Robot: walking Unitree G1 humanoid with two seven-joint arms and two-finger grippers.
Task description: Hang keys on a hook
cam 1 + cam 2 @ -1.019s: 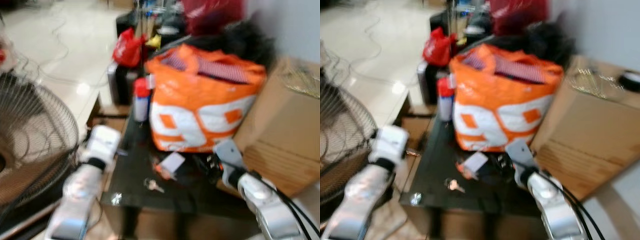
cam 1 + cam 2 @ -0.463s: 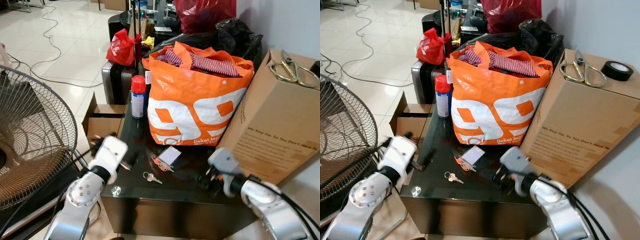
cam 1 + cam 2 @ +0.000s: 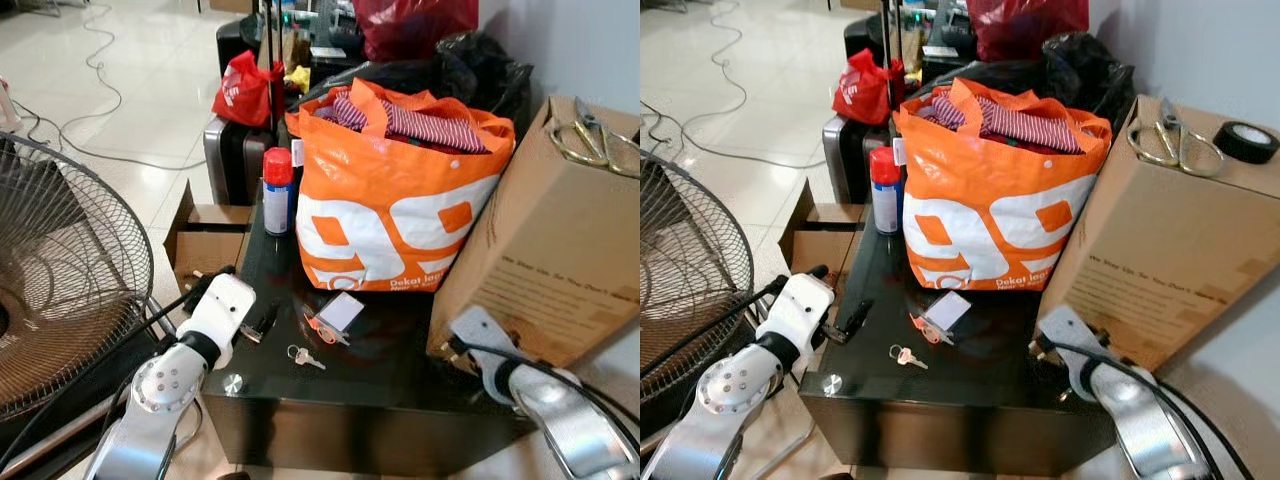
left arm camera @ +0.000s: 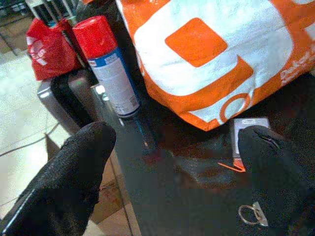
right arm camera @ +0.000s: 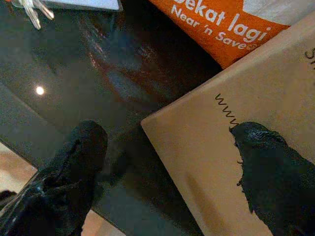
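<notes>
So we're looking down at a dark glass table [image 3: 380,390] and the keys [image 3: 305,357] are just lying flat on it near the front edge, nothing holding them. Just beyond them there's a white card [image 3: 342,312] with a bit of orange plastic tucked under it. Our left gripper [image 4: 172,162] sits over the table's left edge, fingers [image 4: 74,172] spread wide apart with nothing between them, and in the left wrist view the keys sit right by one fingertip. Our right gripper [image 5: 167,167] is over at the right side of the table, also wide open and empty, right up against the near corner of the big cardboard box [image 3: 560,250]. That box has scissors [image 3: 1175,145] and a roll of black tape [image 3: 1247,141] on top. A stuffed orange shopping bag [image 3: 395,205] takes up the far middle of the table, with a red-capped spray can [image 3: 277,192] standing just left of it. A fan [image 3: 60,280] sits on the floor off to the left.
</notes>
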